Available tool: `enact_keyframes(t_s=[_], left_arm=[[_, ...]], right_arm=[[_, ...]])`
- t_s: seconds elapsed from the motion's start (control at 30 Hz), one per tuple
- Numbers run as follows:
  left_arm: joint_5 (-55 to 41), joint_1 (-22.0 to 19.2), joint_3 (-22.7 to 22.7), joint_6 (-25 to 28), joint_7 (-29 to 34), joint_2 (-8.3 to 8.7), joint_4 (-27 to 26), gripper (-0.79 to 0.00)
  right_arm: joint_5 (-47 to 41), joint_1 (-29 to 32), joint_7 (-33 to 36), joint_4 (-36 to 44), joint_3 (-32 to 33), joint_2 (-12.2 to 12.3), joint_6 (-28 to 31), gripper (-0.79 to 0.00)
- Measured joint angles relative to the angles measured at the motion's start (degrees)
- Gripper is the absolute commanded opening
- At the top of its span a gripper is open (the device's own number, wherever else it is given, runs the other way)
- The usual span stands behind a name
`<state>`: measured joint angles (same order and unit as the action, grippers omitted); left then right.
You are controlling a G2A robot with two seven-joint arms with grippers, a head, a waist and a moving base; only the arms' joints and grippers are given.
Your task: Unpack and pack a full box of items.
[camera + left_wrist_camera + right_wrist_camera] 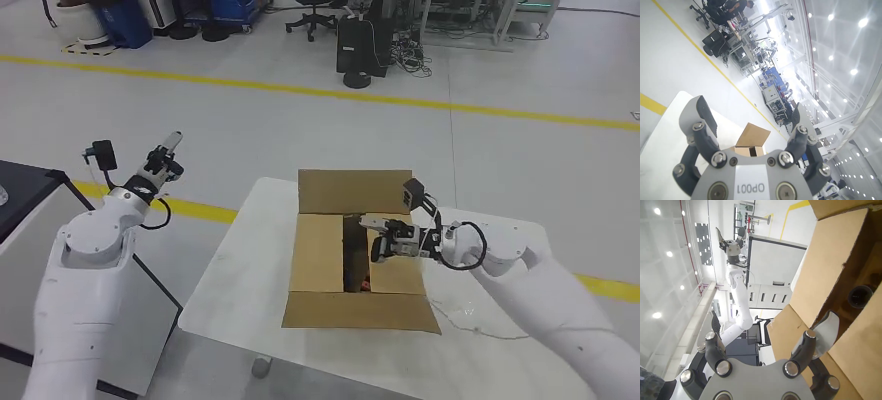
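Observation:
An open cardboard box [350, 250] stands on the white table [240, 280] with its flaps spread. Its dark inside holds a black round container [860, 296] and something red [365, 286]; the rest is hidden. My right gripper [374, 240] [772, 323] hovers open over the box's opening. One of its fingers [829, 321] sits at the edge of the gap between the flaps, and the other is out over a flap. My left gripper [168, 150] [749, 111] is held up in the air well to the left of the table, open and empty. The box [753, 138] lies far below it.
A dark-topped cabinet [20, 200] stands left of the table, under the left arm. Bare tabletop [480, 340] lies to the front right of the box. A yellow line [200, 210] crosses the floor behind the table.

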<state>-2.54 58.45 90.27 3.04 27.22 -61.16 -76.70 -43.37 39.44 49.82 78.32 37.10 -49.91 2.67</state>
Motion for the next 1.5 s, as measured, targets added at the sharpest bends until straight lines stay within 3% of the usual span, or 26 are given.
enact_keyframes(t_s=[1.2,1.5], left_arm=[[-0.14,-0.05,-0.20,0.22,0.63,0.00,-0.09,0.000],[-0.14,-0.05,-0.20,0.22,0.63,0.00,-0.09,0.000]], right_arm=[[0.91,0.19,-0.42,-0.99,0.18,-0.52,-1.91,0.000],[2.70,-0.41,-0.63,-3.62,-0.78,-2.77,-2.89,0.000]])
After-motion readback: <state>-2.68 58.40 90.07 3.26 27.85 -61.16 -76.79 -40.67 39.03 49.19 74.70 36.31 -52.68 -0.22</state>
